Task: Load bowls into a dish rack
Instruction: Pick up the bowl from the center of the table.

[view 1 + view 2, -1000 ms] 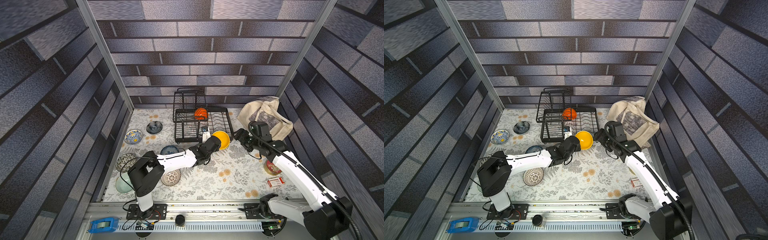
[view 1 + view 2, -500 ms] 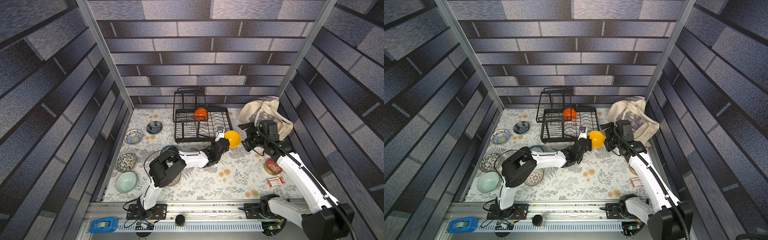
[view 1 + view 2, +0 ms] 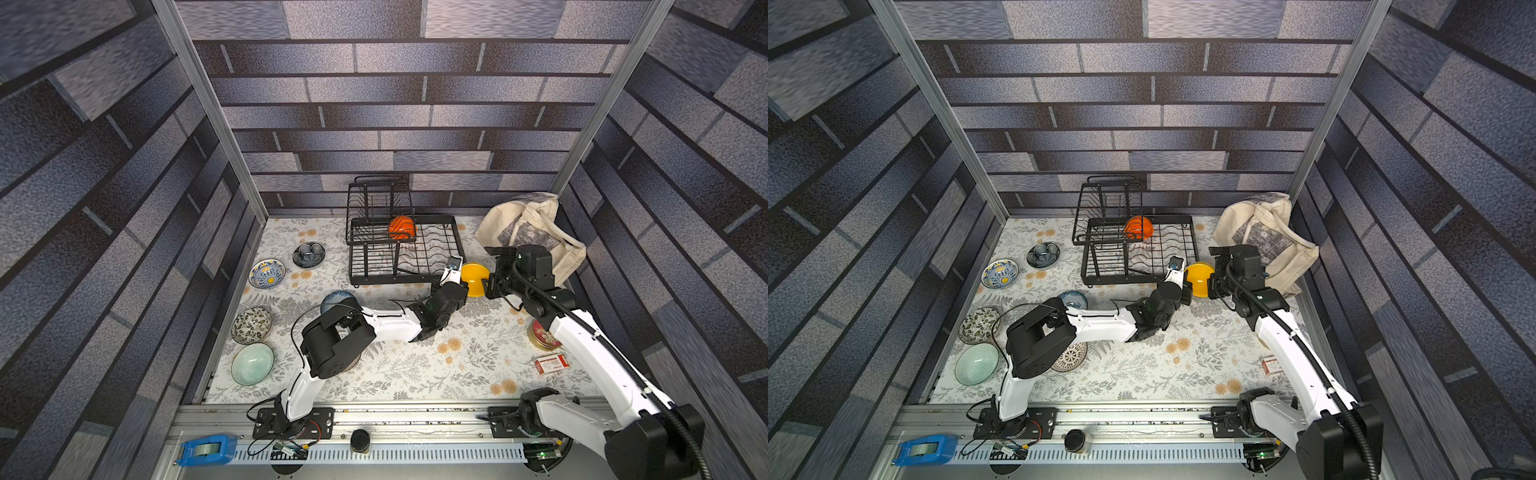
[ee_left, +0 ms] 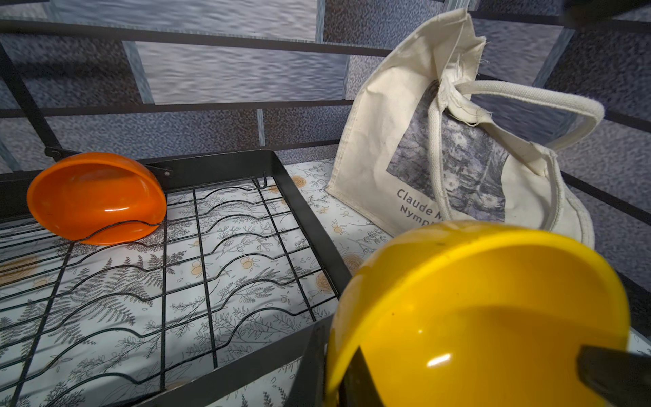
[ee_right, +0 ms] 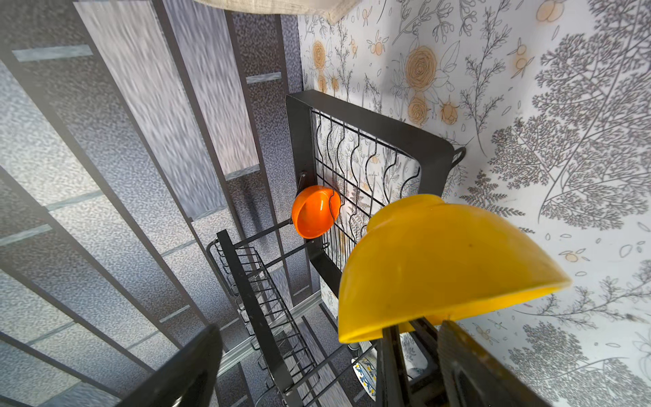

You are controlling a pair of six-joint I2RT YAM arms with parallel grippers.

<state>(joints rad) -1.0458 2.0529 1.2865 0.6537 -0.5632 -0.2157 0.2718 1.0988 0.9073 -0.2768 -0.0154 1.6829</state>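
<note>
My left gripper [image 3: 462, 281] [image 4: 338, 373] is shut on the rim of a glossy yellow bowl [image 3: 476, 274] [image 3: 1200, 277] [image 4: 493, 317], held on edge in the air just off the right end of the black wire dish rack [image 3: 415, 253] [image 4: 281, 183]. My right gripper [image 3: 489, 283] [image 5: 327, 352] faces the bowl from the other side. Its jaws stand wide open, with part of the yellow bowl [image 5: 440, 267] between them. An orange bowl [image 3: 401, 226] [image 4: 95, 199] [image 5: 315, 211] stands on edge in the rack's dividers.
Several other bowls lie on the floral mat at the left: dark blue-grey [image 3: 308, 254], blue-yellow [image 3: 267, 273], leafy [image 3: 251, 325], pale green [image 3: 252, 364] and lattice [image 3: 1071, 357]. A cloth tote bag [image 3: 528, 232] stands behind my right arm. A red tin [image 3: 542, 334] and a small box [image 3: 549, 365] lie at the right.
My left gripper has carried the yellow bowl to the right, past the rack's corner. My right gripper has turned to meet it, and its jaws now straddle the bowl.
</note>
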